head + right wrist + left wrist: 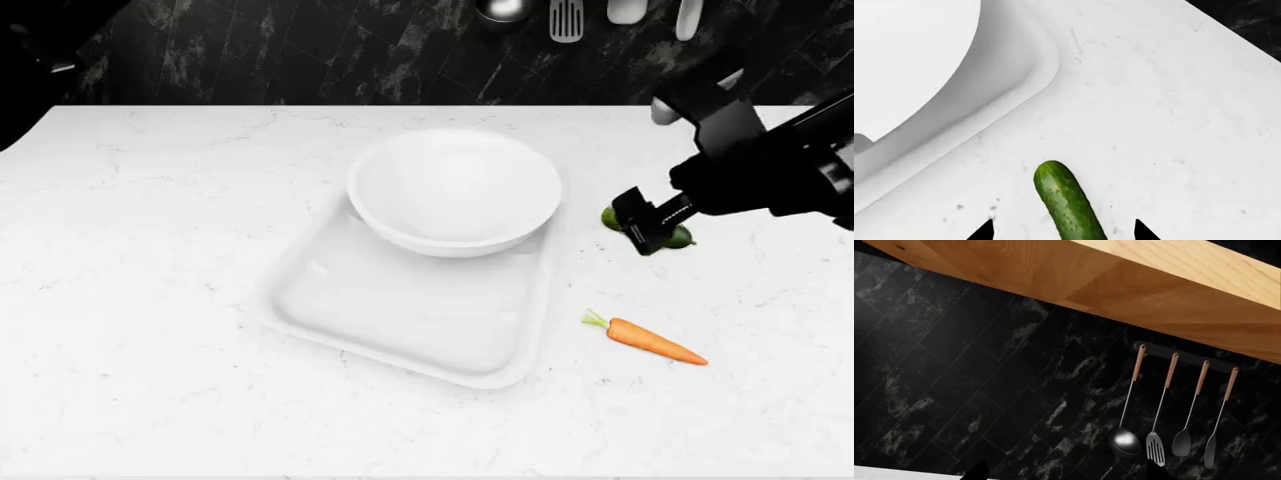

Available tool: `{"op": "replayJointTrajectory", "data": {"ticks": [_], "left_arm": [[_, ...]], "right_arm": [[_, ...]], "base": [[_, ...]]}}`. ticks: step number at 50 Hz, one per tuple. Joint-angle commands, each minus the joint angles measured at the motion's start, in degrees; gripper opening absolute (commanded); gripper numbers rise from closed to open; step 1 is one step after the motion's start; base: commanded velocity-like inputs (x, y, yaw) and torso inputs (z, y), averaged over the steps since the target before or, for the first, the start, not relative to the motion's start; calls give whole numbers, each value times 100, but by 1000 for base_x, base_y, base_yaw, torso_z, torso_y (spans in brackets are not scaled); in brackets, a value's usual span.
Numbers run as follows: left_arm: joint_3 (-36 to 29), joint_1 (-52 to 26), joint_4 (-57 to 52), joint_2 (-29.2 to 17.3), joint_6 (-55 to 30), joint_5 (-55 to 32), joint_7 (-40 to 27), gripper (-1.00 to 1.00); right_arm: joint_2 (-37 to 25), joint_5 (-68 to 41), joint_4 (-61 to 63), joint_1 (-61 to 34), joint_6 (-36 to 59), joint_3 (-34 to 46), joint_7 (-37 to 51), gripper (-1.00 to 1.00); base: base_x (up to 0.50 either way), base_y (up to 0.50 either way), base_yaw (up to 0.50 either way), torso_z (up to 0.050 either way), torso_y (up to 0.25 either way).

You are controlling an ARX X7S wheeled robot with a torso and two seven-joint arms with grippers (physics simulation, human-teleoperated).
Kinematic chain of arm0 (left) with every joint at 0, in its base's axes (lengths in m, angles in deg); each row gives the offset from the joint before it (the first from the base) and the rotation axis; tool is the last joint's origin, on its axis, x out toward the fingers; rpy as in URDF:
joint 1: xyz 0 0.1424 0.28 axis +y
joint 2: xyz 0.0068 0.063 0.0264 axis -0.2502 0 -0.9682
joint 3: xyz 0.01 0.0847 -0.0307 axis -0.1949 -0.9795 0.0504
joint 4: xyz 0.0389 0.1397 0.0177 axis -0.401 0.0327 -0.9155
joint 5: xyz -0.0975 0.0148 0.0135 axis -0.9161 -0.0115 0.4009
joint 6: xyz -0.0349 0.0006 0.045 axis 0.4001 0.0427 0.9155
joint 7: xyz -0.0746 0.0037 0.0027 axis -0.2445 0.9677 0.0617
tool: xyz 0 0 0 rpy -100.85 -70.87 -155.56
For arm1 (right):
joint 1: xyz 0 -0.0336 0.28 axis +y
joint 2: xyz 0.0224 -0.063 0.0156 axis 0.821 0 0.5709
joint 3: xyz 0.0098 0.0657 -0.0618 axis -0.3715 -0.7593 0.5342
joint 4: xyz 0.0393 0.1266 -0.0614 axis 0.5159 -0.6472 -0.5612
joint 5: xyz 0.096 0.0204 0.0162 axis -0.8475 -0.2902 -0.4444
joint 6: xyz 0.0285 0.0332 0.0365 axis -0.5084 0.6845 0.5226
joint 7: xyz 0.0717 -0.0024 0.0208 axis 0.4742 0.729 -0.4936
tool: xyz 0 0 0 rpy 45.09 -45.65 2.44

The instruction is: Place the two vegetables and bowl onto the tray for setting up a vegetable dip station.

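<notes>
White marble counter (pixel 147 300) runs beneath a black marbled tile wall (pixel 987 390), where utensils (pixel 1167 410) hang from a rail under a wooden shelf (pixel 1134 285). Over the counter, the right gripper (pixel 1062 231) hovers with its fingers spread wide, the cucumber (pixel 1066 202) lying between them, ungrasped. Just beyond its fingertips lies the tray (pixel 400 320), with the bowl (pixel 454 190) resting on the tray's far end. Nearer the robot than this gripper lies the carrot (pixel 650 340). Only the left gripper's (pixel 1064 471) dark fingertips show, spread apart.
</notes>
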Motion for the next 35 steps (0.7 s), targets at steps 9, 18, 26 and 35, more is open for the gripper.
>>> {"op": "replayJointTrajectory", "data": {"ticks": [9, 18, 26, 35], "left_arm": [[29, 7, -30, 4, -29, 7, -11, 100], [38, -1, -10, 19, -51, 9, -18, 100], [47, 8, -17, 24, -58, 22, -14, 100], [72, -6, -45, 19, -73, 12, -26, 100]], "right_arm": [[-229, -119, 457, 370, 181, 40, 281, 100], [-205, -174, 344, 506, 58, -109, 458, 100], [-224, -160, 371, 453, 81, -128, 512, 100], [-262, -122, 413, 420, 94, -101, 536, 100]], "base": [[0, 0, 0, 0, 0], [0, 0, 0, 0, 0], [0, 0, 0, 0, 0], [0, 0, 0, 0, 0]]}}
